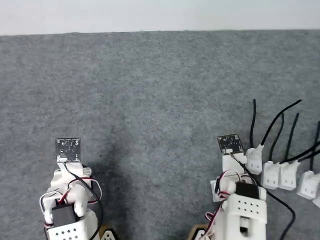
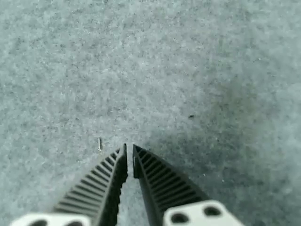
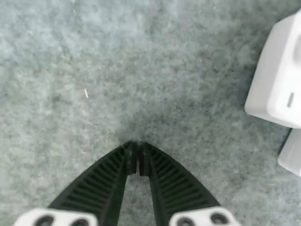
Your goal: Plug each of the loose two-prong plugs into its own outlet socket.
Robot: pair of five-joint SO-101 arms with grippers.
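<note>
Several white plug bodies (image 1: 270,174) with black cords (image 1: 274,125) lie in a row on the grey felt at the right side of the high view, just right of the right arm (image 1: 243,205). The nearest white plug (image 1: 254,160) lies close beside that arm's wrist. A white block (image 3: 276,77) with a small slot appears in the right wrist view, beside and apart from my right gripper (image 3: 137,147), which is shut over bare felt with nothing in it. My left gripper (image 2: 129,150) is shut and holds nothing, low over the felt at the table's front left.
Grey felt (image 1: 150,100) covers the whole table up to a pale wall (image 1: 160,15) at the back. The left arm (image 1: 69,200) stands at the front left. A second white piece (image 3: 292,153) shows at the edge of the right wrist view.
</note>
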